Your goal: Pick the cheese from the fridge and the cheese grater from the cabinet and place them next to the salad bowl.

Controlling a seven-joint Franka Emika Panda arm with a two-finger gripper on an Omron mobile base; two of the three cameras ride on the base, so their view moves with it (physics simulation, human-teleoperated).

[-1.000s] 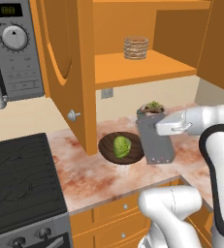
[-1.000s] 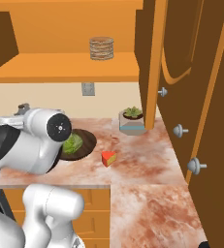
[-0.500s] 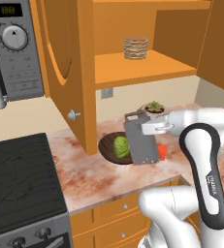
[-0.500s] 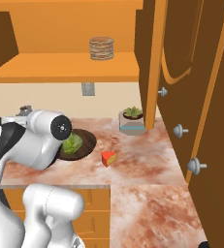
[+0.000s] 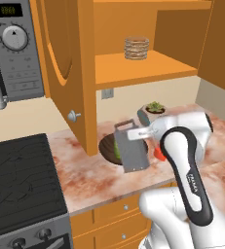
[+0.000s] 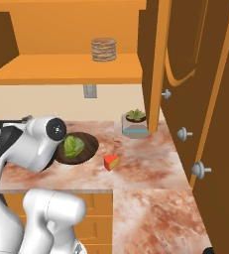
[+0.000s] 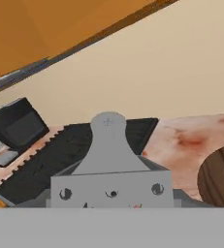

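Grater in the hand, low over the desk beside the salad bowl

Left base view: hand (image 5: 142,133) pinches the upright cheese grater (image 5: 132,151) at the salad bowl (image 5: 107,147) rim, still in the air; right base view: cheese (image 6: 111,162) lies just beside the bowl; hand view: grater top fills the foreground

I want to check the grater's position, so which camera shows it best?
The left base view: the grater shows whole, tilted over the counter in front of the bowl. The hand view shows its top close up. In the right base view the arm hides it.
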